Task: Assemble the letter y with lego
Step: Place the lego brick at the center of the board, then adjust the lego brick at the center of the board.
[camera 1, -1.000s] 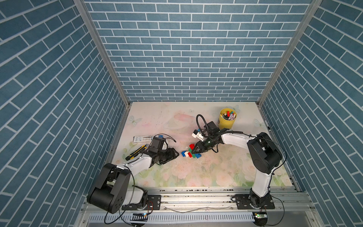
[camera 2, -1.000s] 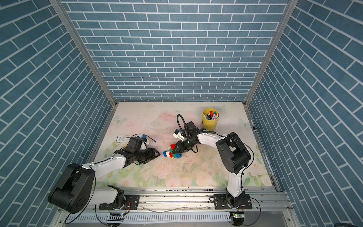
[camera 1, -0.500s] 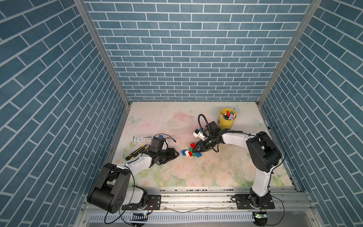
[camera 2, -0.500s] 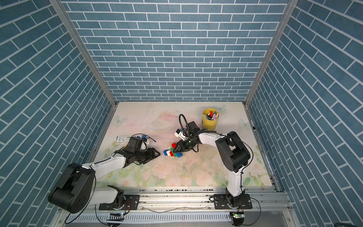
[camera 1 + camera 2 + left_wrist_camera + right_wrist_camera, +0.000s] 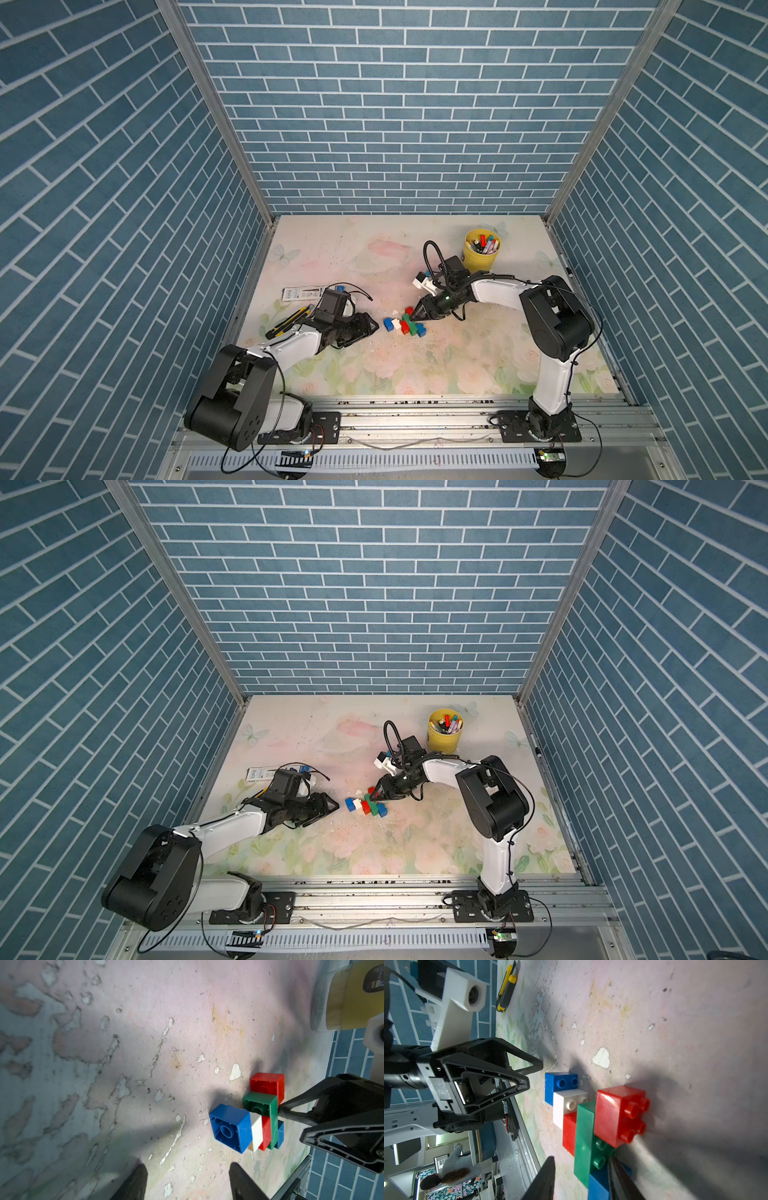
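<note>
The glossy, studded letter y [image 5: 405,326] lies mid-bench [image 5: 457,353] on flaked floral print, its end blue brick [image 5: 598,1185] half hidden by the right hand [image 5: 411,318], parted at 2 o'clock, while the left hand [image 5: 376,327] gapes empty at 9 o'clock.

Bright even light, soft shadows, wrist views blurred near edges.
</note>
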Robot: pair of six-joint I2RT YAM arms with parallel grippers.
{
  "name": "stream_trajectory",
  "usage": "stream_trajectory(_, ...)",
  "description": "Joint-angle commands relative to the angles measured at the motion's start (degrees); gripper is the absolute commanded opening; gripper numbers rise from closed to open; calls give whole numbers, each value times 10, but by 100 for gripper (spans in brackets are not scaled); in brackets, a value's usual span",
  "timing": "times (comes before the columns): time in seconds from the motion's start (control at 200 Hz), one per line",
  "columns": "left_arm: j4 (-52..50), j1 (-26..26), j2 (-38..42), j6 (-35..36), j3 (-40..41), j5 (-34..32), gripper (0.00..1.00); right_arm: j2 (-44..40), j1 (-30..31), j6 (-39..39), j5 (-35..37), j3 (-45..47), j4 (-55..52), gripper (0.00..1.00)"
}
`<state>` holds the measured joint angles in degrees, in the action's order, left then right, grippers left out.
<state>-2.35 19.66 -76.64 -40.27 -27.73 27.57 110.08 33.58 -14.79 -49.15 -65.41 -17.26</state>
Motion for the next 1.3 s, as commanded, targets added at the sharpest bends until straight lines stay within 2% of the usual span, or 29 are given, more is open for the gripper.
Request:
stream_trajectory(0.0, -38, -4, -15, 6, 7, -21, 66, -1, -7, 3, 24, -1, -13, 43)
stream_trajectory(0.23, -45, -4, -9, 9, 4, -25, 66, -92, -5, -32, 143, 47, -30, 41)
stream_trajectory(0.38, -50, -4, -8, 15, 2, -27, 66, -172, 7, -74, 218, 117, -18, 36)
stream_trajectory(0.48, -48, -4, -11, 15, 1, -24, 66, -197, 31, -78, 278, 138, -49, 31)
stream_trajectory(0.585, -46, -4, -11, 14, 0, -20, 66, -188, 74, -92, 303, 149, -48, 27)
stream_trajectory(0.765, -47, -4, -5, 13, 2, -21, 66, -151, 129, -137, 308, 165, 22, 26)
stream_trajectory(0.865, -50, -4, -1, 12, 3, -21, 66, -134, 132, -151, 324, 164, 47, 26)
stream_trajectory(1.025, -57, -4, 9, 13, 6, -26, 65, -115, 128, -153, 387, 146, 52, 25)
stream_trajectory(1.295, -64, -4, 21, 9, 11, -34, 66, -73, 102, -147, 405, 107, 78, 25)
